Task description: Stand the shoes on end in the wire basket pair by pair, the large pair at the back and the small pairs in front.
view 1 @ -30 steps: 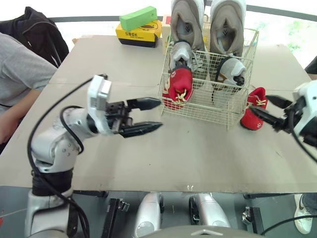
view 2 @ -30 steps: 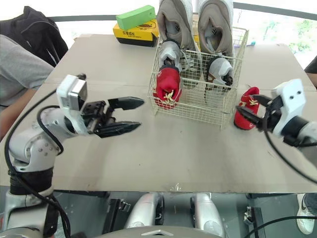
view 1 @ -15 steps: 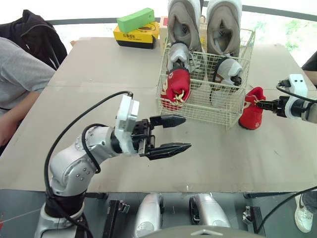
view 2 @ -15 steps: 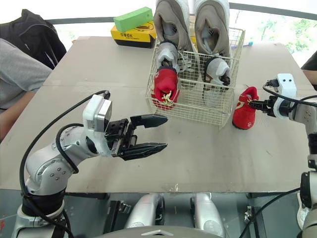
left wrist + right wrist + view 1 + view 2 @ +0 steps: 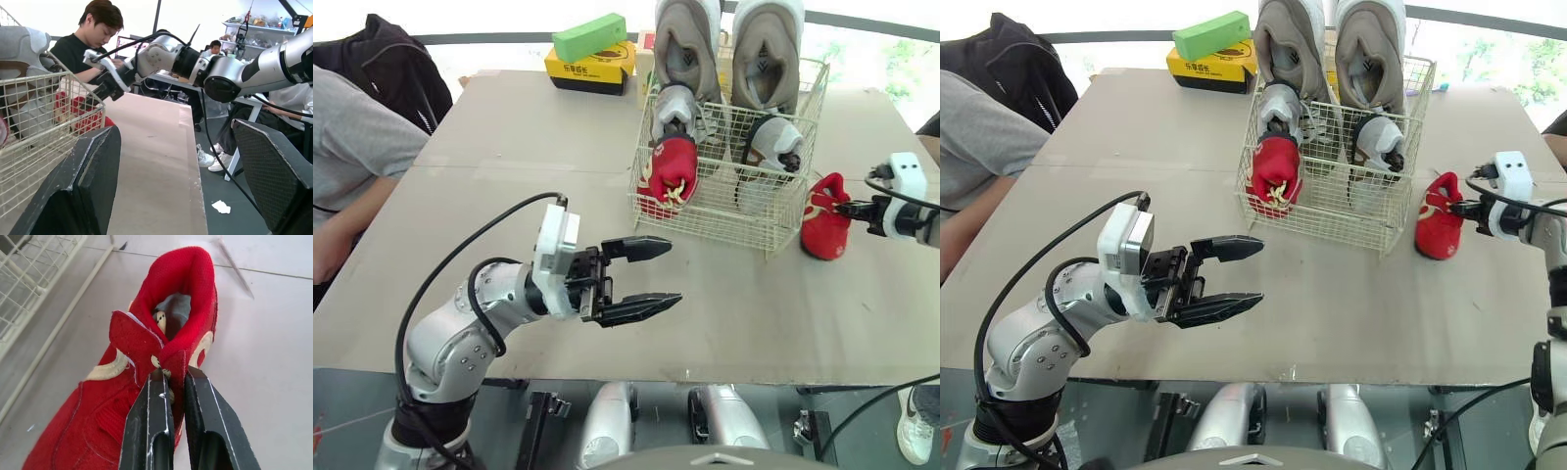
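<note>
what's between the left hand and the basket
Nothing but bare table lies between the left hand and the basket, as the left eye view shows.

Cut off at the upper edge: tops of the two large grey upright shoes. Hidden behind the right pincer: part of the small red fabric shoe, toe past the edge. Unreadable: print on the yellow cardboard box.

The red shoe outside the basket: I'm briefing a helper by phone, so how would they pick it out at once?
Find the wire basket on the table; just beyond its side on the robot's right stands a small red shoe. Unlike the red shoe inside the basket, it is outside the wire, pinched by the right gripper.
</note>
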`<action>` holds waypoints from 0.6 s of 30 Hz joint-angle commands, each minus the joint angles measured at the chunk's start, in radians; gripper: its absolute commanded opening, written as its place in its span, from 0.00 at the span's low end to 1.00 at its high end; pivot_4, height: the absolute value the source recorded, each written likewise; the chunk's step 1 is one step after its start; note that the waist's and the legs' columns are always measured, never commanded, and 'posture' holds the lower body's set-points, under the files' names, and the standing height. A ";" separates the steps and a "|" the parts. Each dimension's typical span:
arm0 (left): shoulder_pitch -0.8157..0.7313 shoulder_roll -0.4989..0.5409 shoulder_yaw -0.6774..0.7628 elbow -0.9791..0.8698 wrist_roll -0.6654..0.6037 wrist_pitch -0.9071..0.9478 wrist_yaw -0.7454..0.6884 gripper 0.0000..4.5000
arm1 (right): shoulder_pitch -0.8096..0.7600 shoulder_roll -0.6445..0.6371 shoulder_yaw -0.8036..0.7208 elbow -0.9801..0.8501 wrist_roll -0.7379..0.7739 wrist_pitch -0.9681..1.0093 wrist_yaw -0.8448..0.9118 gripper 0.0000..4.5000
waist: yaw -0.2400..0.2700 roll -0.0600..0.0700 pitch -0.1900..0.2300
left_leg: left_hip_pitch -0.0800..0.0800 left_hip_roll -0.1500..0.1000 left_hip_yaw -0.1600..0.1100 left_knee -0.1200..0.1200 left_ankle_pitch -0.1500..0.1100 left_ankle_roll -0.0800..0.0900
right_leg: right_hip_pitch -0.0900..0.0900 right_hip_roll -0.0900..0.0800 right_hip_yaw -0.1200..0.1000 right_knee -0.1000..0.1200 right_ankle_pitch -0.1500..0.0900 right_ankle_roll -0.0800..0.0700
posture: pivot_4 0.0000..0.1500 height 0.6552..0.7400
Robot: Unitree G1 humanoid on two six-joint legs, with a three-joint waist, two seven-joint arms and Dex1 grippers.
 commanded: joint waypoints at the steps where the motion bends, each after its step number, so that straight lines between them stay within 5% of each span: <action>1: 0.004 0.004 0.008 -0.002 -0.005 -0.022 -0.014 0.88 | 0.146 0.011 -0.314 -0.377 0.083 -0.081 -0.060 0.01 | 0.006 0.003 0.000 | -0.001 0.001 -0.001 0.000 0.000 0.000 | -0.001 0.000 -0.001 0.000 0.000 0.001 | 1.00 1.00; 4: 0.005 -0.009 0.014 0.020 -0.015 -0.021 0.001 0.88 | 0.264 0.116 -0.526 -0.710 0.165 -0.193 -0.097 0.01 | 0.001 0.009 0.000 | -0.002 0.001 -0.001 -0.001 0.000 0.000 | -0.002 0.000 -0.001 0.000 -0.001 0.002 | 1.00 1.00; 7: 0.007 -0.023 0.016 0.045 -0.006 -0.032 0.005 0.88 | 0.233 0.202 -0.582 -0.936 0.314 -0.157 -0.214 0.01 | -0.017 0.011 0.000 | -0.001 0.003 -0.001 -0.001 0.000 0.000 | -0.002 0.001 0.000 0.001 -0.001 0.002 | 1.00 1.00; 11: 0.004 -0.048 0.024 0.067 -0.006 -0.047 0.022 0.88 | 0.214 0.410 -0.198 -1.149 0.049 -0.374 -0.405 0.01 | -0.037 0.011 -0.002 | 0.007 0.005 0.001 -0.001 0.000 0.000 | 0.003 0.005 0.002 0.001 -0.002 0.003 | 1.00 1.00; 18: -0.004 -0.004 0.062 0.071 -0.025 -0.016 0.038 0.88 | 0.342 0.627 0.161 -1.041 -0.291 -0.747 -0.500 0.01 | -0.021 0.011 -0.002 | 0.004 0.005 0.001 -0.001 0.001 -0.002 | 0.000 0.005 0.002 0.001 0.000 -0.001 | 1.00 1.00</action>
